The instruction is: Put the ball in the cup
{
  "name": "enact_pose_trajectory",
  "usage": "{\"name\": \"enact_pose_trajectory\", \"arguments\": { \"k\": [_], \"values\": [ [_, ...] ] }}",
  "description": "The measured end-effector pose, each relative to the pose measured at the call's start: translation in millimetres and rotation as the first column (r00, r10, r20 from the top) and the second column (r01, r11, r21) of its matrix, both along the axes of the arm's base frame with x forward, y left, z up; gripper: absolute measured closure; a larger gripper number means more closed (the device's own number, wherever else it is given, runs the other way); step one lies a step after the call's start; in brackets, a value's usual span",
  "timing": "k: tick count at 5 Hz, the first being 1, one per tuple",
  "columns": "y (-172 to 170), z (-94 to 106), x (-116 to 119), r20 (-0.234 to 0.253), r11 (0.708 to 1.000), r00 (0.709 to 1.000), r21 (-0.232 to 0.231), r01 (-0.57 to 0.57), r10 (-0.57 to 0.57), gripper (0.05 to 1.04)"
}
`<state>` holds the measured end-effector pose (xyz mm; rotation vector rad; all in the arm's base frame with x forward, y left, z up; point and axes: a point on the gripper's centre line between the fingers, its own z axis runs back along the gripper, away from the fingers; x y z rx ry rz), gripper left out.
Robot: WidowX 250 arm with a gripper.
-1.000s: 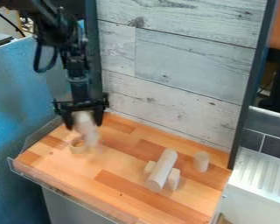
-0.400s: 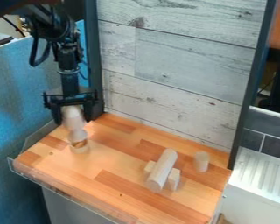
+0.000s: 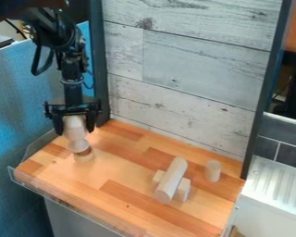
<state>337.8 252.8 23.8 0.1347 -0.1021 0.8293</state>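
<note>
Hanging over the left of the wooden board (image 3: 126, 203), my gripper (image 3: 75, 130) has its two fingers partly open, closed against either side of a pale upright piece (image 3: 74, 126). Below that sits a pale rounded part (image 3: 78, 146), where the task's ball would be; I cannot tell whether it is the ball or the held piece's lower end. It overlaps the rim of a small, light wooden cup (image 3: 85, 158) standing on the board, and whether they touch is unclear. The cup's inside looks darker, partly hidden by the rounded part. Farther right, a long pale cylinder (image 3: 171, 181) lies aslant between two small blocks, left (image 3: 158, 176) and right (image 3: 184, 190). Just beside them, a short cylinder (image 3: 212, 171) stands upright.
</note>
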Motion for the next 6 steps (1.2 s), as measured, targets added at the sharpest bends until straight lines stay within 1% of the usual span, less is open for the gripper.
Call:
{"name": "enact_pose_trajectory", "arguments": {
  "k": [1,2,3,5,6],
  "values": [
    [-0.5,-4.5,2.0,0.001,1.000,1.000,0.003,-0.001,0.001,0.195],
    [-8.3,-10.3,6.1,-0.009,1.000,1.000,-0.004,0.003,-0.003,0.195],
    [-13.6,-11.0,11.9,-0.008,1.000,1.000,-0.003,0.014,-0.014,0.195],
    [-10.5,-10.4,17.8,-0.004,1.000,1.000,0.021,-0.007,0.007,0.195],
    [-8.7,-11.0,20.3,-0.008,1.000,1.000,0.020,-0.012,0.013,0.195]
  ]
}}
